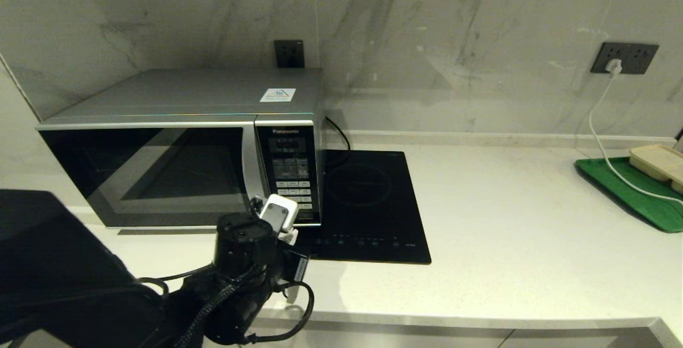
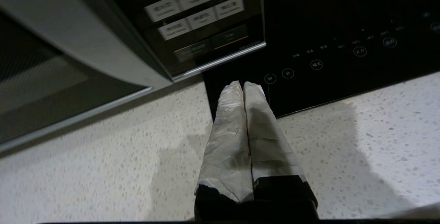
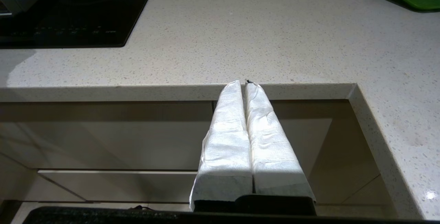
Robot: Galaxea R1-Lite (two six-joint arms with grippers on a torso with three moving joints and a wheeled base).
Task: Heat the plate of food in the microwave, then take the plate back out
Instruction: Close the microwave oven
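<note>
Speckled countertop (image 1: 507,220) – marble wall (image 1: 427,28) – microwave (image 1: 181,145) door closed.

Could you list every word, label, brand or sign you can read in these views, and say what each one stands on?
"Panasonic": brand on the microwave, above its keypad.
White triangle sticker on the microwave's top: print too small to read.
Keypad buttons: labels blurred in both the head view and the left wrist view.
Induction cooktop: circled touch symbols along its front edge, characters too small to read.
</note>
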